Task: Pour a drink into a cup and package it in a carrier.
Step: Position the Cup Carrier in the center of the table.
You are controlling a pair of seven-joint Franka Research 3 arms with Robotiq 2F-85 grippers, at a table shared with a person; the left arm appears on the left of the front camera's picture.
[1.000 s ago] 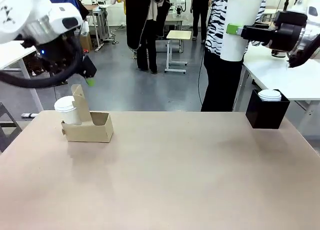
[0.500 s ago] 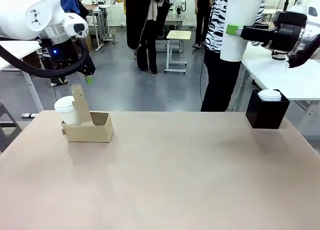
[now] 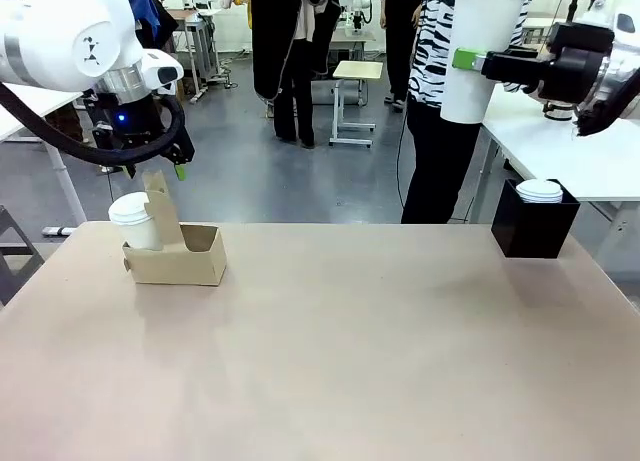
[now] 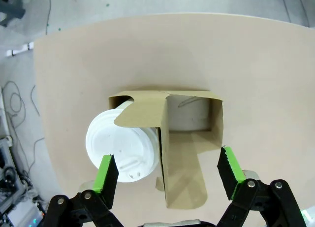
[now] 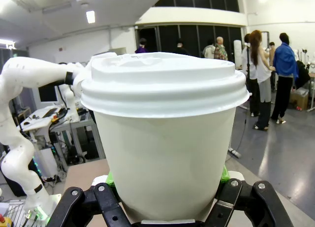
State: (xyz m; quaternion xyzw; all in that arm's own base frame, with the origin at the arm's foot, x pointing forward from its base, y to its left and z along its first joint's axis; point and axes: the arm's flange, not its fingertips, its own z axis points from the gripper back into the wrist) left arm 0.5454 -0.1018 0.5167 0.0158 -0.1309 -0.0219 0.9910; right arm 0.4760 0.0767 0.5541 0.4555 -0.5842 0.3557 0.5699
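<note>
Holding high at the far right: your right gripper [image 3: 478, 61] is clamped on the tall white tapered paper cup [image 3: 485, 26], white plastic lid on, upright, well above the tan table [image 3: 350, 351]. In the right wrist view the green pads sit on opposite sides of the lower wall, below the lid rim [image 5: 165, 138]. Can't tell through the lid how full it is, so treat it as full and top-heavy. A paper wall is thin and dents easily; squeeze harder and you risk popping the lid, so I'd keep the grip low on the body and never on the lid. Your left gripper [image 3: 155, 168] hangs with jaws spread wide and nothing in them, just above the small brown cardboard cup carrier [image 3: 185, 263] at the far left of the table. A second white lidded cup [image 4: 120, 148] fills its left slot; the right slot [image 4: 194, 116] looks free. The carrier is light cardboard and likely to slide or tip under a push, so lower the cup straight in. The upright handle panel [image 4: 142, 113] is probably the place to lift it.
</note>
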